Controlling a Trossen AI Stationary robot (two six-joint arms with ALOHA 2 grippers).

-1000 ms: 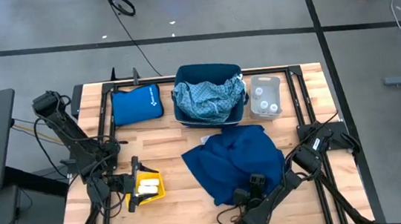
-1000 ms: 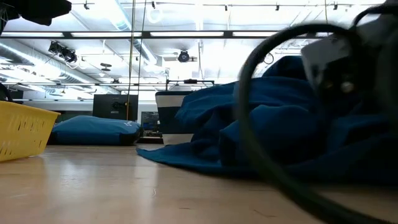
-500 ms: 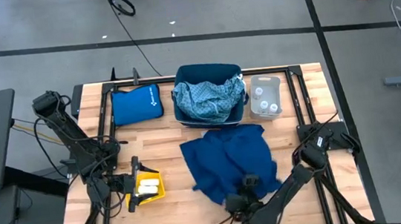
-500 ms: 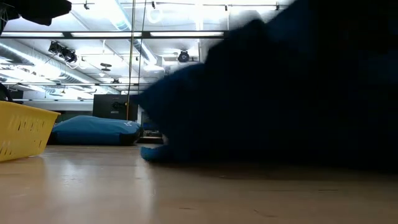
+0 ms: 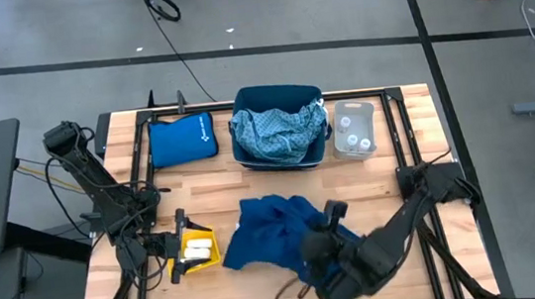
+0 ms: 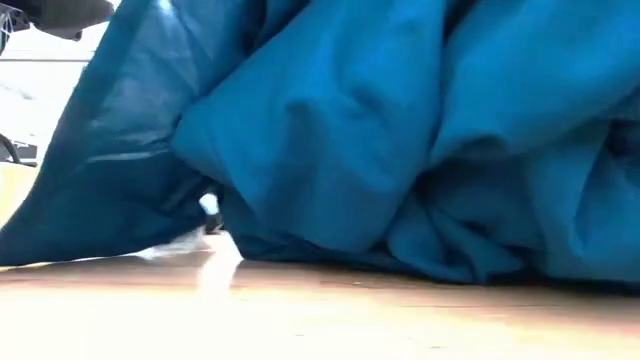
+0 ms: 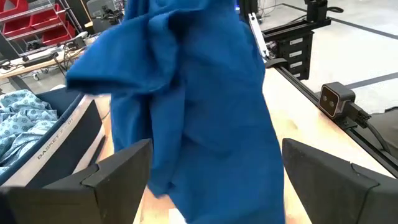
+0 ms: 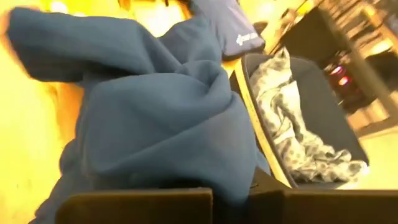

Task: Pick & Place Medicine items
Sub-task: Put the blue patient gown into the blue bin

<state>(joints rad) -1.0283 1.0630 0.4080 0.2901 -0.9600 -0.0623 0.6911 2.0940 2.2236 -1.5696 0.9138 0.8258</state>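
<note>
Cream-white packs (image 5: pixel 198 246) lie in the yellow tray (image 5: pixel 208 259) near the table's left edge. My left gripper (image 5: pixel 182 246) is open beside that tray, and its wrist view (image 7: pixel 211 186) looks between wide-apart fingers at the blue cloth (image 7: pixel 199 106). Small round whitish bottles (image 5: pixel 355 140) stand in a clear container (image 5: pixel 353 113) at the far right. My right gripper (image 5: pixel 331 218) is shut on the bunched blue cloth (image 5: pixel 271 234) at the middle of the table. My right gripper pinches a bunched fold of the blue cloth (image 8: pixel 230 180) between its two fingers (image 8: pixel 143 204); how many layers cannot be told. The cloth is raised in a heap, and its lower folds (image 6: pixel 330 250) rest on the table.
A dark blue basket (image 5: pixel 276 97) with patterned cloth (image 5: pixel 281 133) stands at the far middle. A flat blue pouch (image 5: pixel 182 139) lies to its left. The cloth fills the low view. Bare wood shows between basket and cloth (image 5: pixel 251 183).
My right gripper has moved toward the table's left, then risen, dragging the blue cloth. The cloth, lying in rumpled folds a second ago, is now bunched into a raised heap closer to the yellow tray and the near edge. It now fills the low view.
</note>
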